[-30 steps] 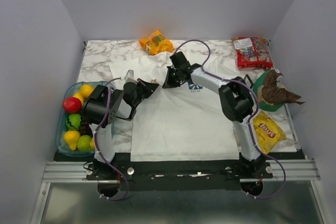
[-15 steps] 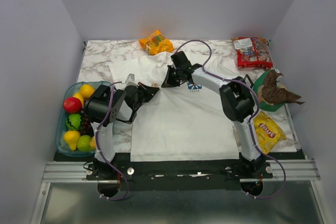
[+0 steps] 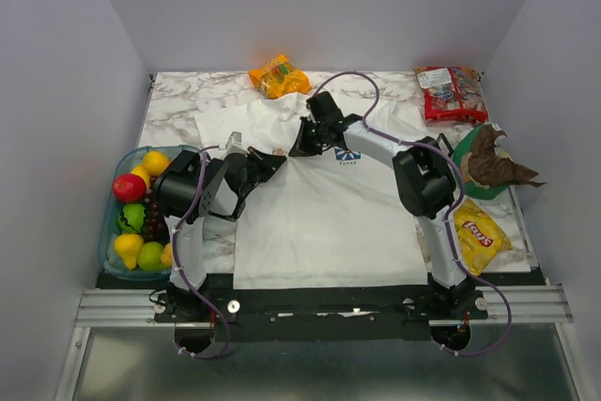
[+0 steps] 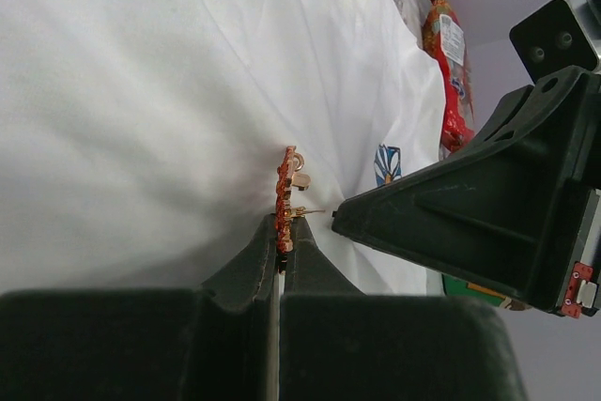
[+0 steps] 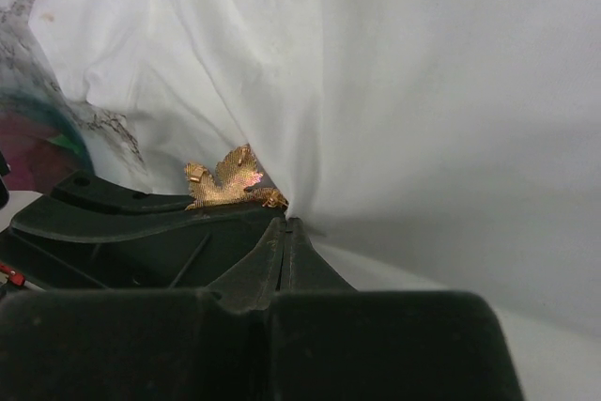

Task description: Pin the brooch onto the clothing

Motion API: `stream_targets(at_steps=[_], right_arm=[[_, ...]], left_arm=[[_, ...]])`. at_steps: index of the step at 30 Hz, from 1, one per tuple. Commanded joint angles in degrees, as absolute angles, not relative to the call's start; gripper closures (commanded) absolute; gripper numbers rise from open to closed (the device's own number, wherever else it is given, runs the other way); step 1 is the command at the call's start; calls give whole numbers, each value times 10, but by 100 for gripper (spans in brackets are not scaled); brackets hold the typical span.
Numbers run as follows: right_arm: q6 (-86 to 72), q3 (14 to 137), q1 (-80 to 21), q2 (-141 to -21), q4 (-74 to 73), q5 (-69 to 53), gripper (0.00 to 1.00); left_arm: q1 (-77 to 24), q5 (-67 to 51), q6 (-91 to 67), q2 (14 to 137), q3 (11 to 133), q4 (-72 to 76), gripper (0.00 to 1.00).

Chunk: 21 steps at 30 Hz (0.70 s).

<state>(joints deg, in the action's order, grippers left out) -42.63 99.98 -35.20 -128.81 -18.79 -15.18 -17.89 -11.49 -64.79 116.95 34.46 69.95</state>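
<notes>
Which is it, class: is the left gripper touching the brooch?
Touching. The left wrist view shows the left gripper shut on the red-and-gold brooch, its lower end pinched.

Robotics lab test cell, not a lived-in room. Boxed in on three sides by plain grey panels (image 3: 56, 91). Marble-patterned worktop (image 3: 178, 91) fronted by an aluminium rail (image 3: 113, 305), with two cabled robot arms (image 3: 423, 185) bolted along the near edge. Staged props around a spread white T-shirt (image 3: 329, 223): tub of fruit (image 3: 103, 237), snack bags (image 3: 279, 75).
</notes>
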Motion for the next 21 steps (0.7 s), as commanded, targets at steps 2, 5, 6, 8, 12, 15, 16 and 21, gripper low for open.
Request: stream_targets(at_steps=[2, 5, 6, 8, 12, 15, 16, 21], right_arm=[[-431, 993, -352, -1272, -167, -176, 99], [-426, 998, -352, -1269, -171, -181, 99], [-425, 999, -351, -1267, -175, -182, 98], [-417, 998, -347, -1251, -184, -172, 85], [-402, 982, -335, -1211, -198, -148, 59], [-395, 962, -322, -1190, -197, -134, 49], [-394, 956, -317, -1187, -197, -131, 48], [-396, 939, -302, -1194, -196, -134, 46]], left_arm=[[-184, -147, -648, 1189, 363, 734, 100], [-184, -154, -650, 1197, 366, 744, 100], [-184, -153, -650, 1197, 365, 746, 100], [-184, -149, -652, 1198, 360, 746, 100], [-184, -149, -650, 1201, 360, 743, 100], [-184, -149, -653, 1203, 359, 745, 100], [-184, -149, -652, 1204, 360, 746, 100], [-184, -150, -651, 1207, 360, 750, 100]])
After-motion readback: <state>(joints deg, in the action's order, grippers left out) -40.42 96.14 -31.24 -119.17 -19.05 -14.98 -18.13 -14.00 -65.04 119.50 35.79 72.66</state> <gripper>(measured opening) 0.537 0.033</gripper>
